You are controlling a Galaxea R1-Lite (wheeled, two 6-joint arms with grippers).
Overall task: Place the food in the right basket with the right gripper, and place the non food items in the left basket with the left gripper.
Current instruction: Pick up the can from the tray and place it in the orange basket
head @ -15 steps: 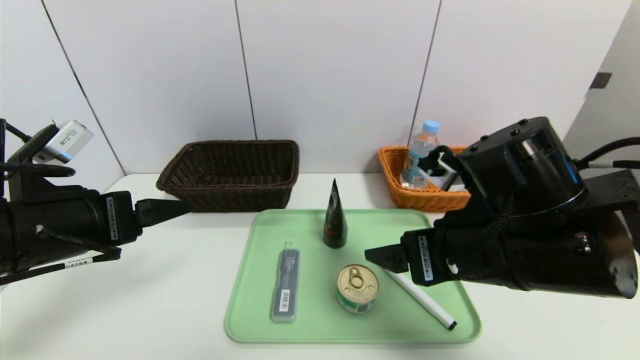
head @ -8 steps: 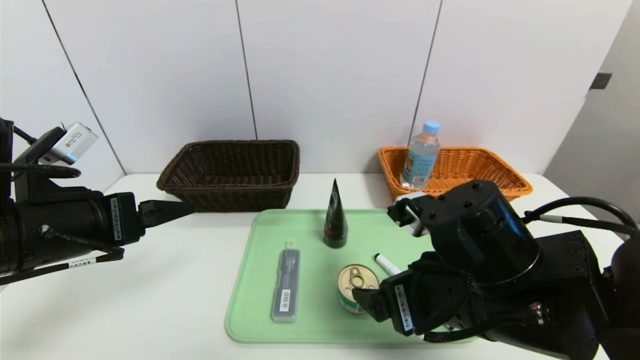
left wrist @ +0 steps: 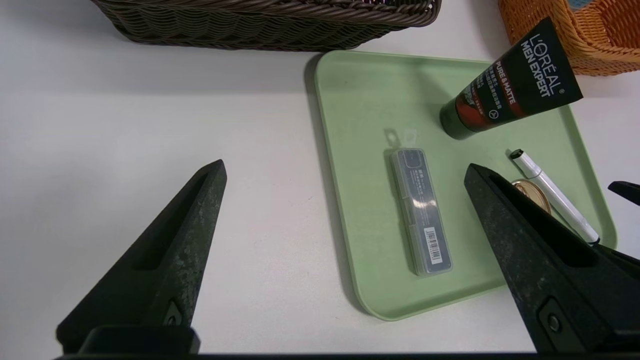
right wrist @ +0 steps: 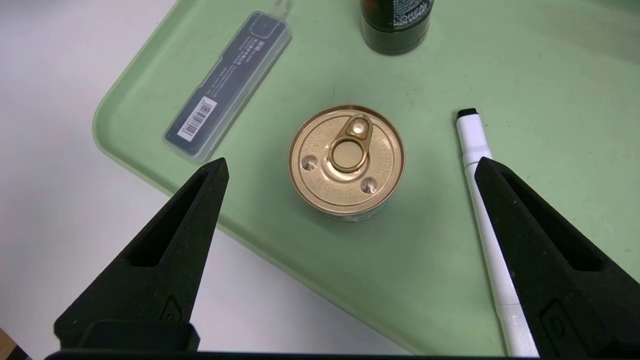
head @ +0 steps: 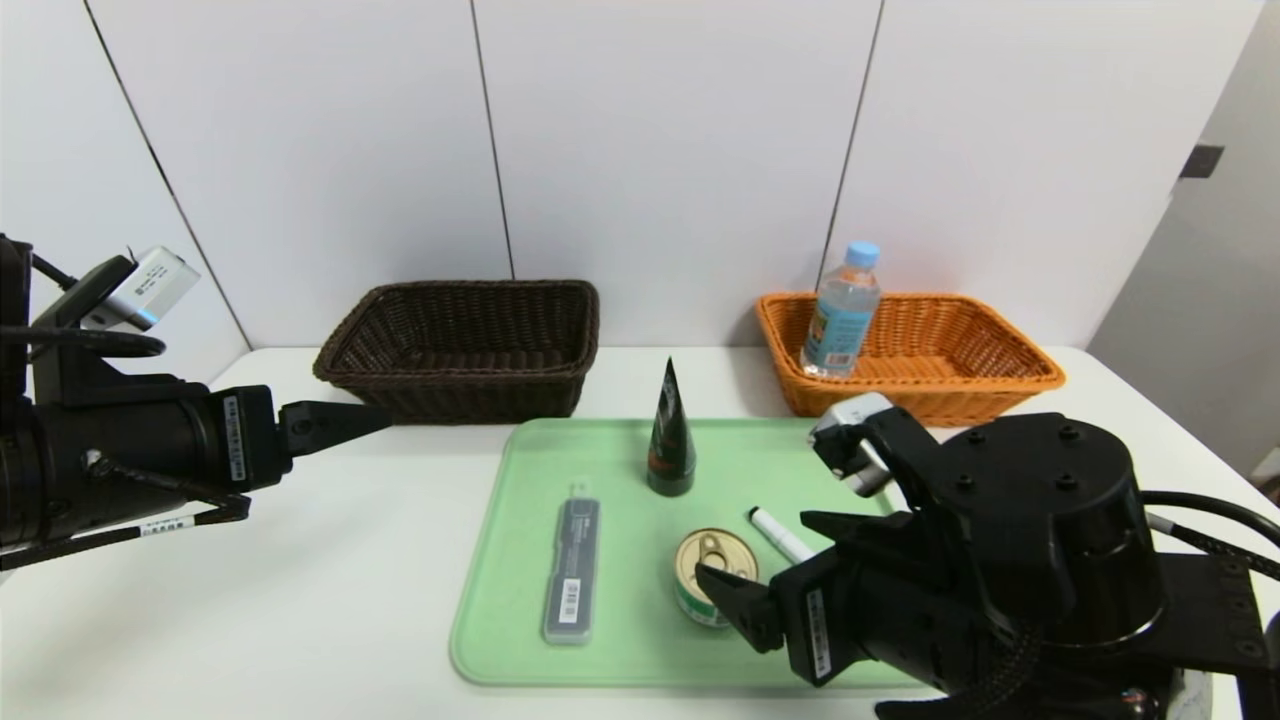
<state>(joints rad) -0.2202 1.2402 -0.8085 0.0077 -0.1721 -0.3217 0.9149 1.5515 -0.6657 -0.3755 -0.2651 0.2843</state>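
Our left gripper [head: 385,418] waits spread wide, well left of the tray [head: 520,600]. On the tray's near middle stands the can [head: 712,577]. Just right of it our right gripper [right wrist: 350,170] hangs spread, lined up; next we must lower and close.

Gold-lid can [head: 713,577] upright, tray [head: 500,600] front-ctr — marker [head: 782,536] just beside.

Right gripper [head: 775,570] spread wide near can [head: 712,575] on tray [head: 510,560].
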